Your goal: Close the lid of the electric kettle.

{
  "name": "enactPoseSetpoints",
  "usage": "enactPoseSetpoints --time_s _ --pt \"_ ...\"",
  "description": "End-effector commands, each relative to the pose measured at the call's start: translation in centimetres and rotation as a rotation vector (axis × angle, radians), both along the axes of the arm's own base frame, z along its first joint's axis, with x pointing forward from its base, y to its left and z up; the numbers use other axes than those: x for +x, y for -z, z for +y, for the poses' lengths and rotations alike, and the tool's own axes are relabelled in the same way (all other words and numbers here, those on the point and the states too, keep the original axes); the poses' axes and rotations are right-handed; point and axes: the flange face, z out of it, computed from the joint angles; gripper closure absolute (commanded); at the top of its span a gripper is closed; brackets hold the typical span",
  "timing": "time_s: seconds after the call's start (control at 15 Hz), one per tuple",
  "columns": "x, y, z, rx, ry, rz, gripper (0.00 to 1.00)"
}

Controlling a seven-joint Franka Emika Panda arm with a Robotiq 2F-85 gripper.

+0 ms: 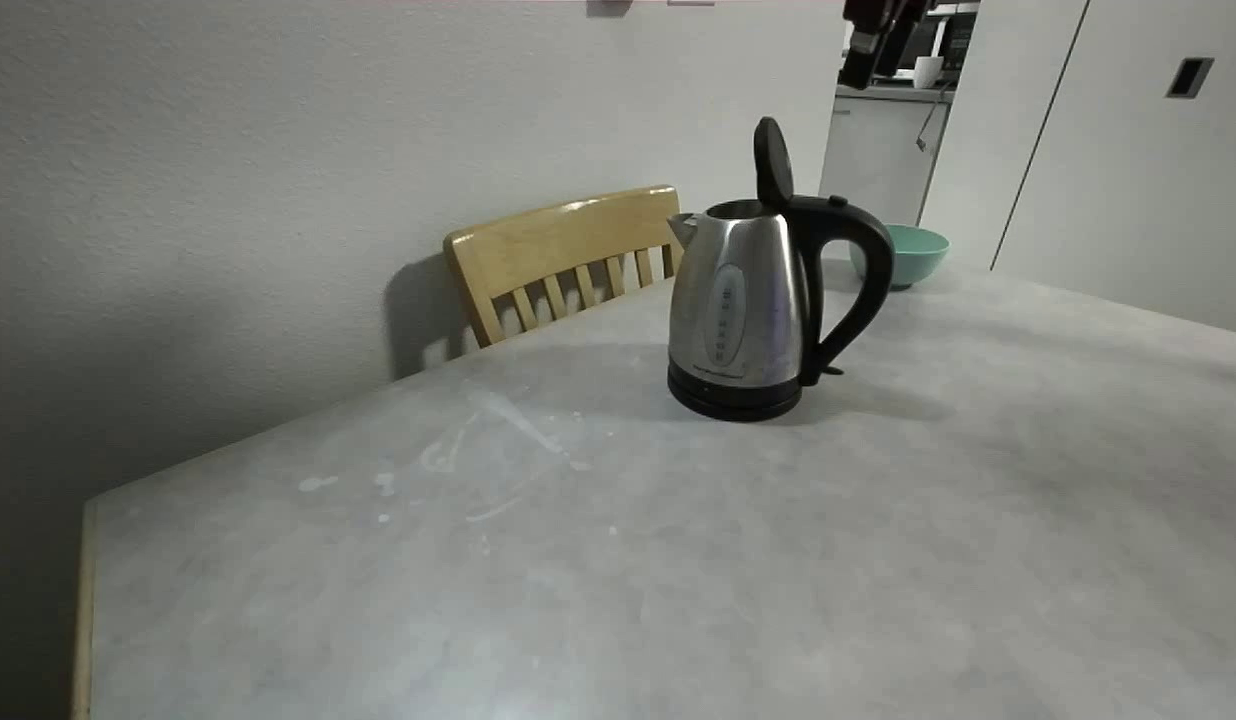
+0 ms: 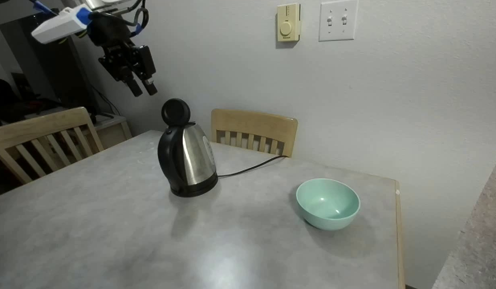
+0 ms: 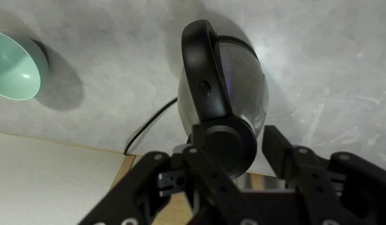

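Observation:
The electric kettle [image 1: 763, 330] stands upright on the table, with a steel body and black handle; it also shows in the exterior view [image 2: 198, 156] and in the wrist view [image 3: 246, 81]. Its round black lid [image 1: 772, 160] stands up nearly vertical, hinged at the handle side, with the mouth uncovered. The lid also shows in the exterior view [image 2: 175, 112] and in the wrist view [image 3: 227, 147]. My gripper [image 2: 143, 89] is open and empty, above the raised lid and apart from it. In the wrist view the fingers [image 3: 233, 134] appear on either side of the lid; the left one overlaps its edge.
A mint-green bowl [image 2: 328, 204] stands on the grey table [image 2: 252, 249] beyond the kettle. A black cord [image 2: 252, 168] runs from the kettle base to the table edge. A wooden chair [image 2: 254, 124] stands against the wall behind the kettle.

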Motion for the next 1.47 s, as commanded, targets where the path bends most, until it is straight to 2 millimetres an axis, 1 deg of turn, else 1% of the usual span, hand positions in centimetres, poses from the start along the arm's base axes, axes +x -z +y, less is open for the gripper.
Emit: enactPoseSetpoints --time_s 0.0,0.2,0.27,0.6,0.8,0.87,1.13,1.4 --pt "2.1 1.2 -0.1 -0.009 -0.018 -0.036 0.78" --pt "3.2 1.5 -0.1 -0.008 -0.024 -0.098 0.98" --pt "3.5 1.5 -0.1 -0.006 -0.029 -0.117 1.0" --pt "4.6 2.2 -0.7 0.002 -0.01 -0.151 1.0" --pt "5.2 3.2 -1.3 0.022 0.004 -0.131 1.0" --pt "5.5 3.9 -1.4 0.034 0.003 -0.115 1.0" --pt "6.7 6.4 -0.6 0.093 -0.017 -0.044 1.0" --pt "8.1 9.2 0.2 0.083 -0.044 0.031 1.0"
